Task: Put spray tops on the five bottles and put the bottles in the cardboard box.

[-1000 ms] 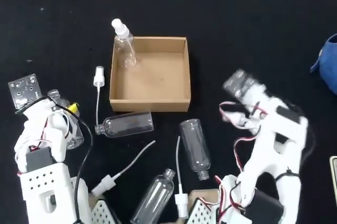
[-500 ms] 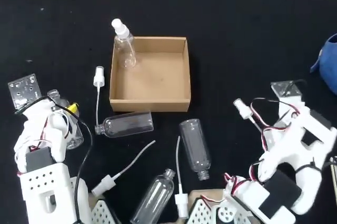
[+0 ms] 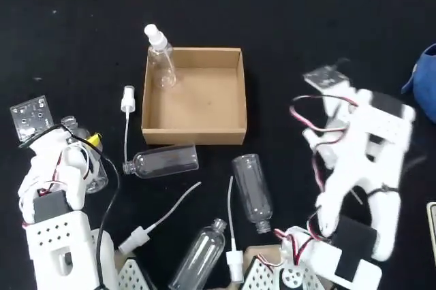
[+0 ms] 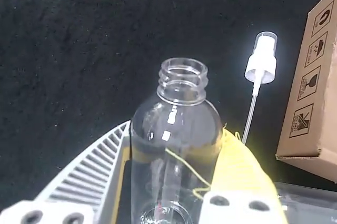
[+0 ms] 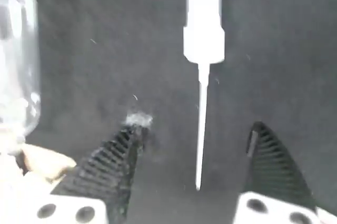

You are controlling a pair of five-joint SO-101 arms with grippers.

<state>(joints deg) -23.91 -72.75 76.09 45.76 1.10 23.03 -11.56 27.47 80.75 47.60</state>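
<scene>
left gripper (image 4: 176,134) sits lower left in the high view, fingers clamped on an uncapped clear bottle (image 4: 181,84), neck open. right gripper (image 5: 196,128) is on the right side, fingers spread wide; a loose spray top (image 5: 204,19) lies on the black table (image 3: 306,31), tube pointing in between the fingertips, not gripped. cardboard box (image 3: 194,137) upper centre, one capped bottle (image 3: 161,62) in its upper left corner. three bare bottles (image 3: 163,160) (image 3: 253,191) (image 3: 201,256) lie below the box among more spray tops (image 3: 127,103) (image 3: 136,239) (image 3: 234,263)
</scene>
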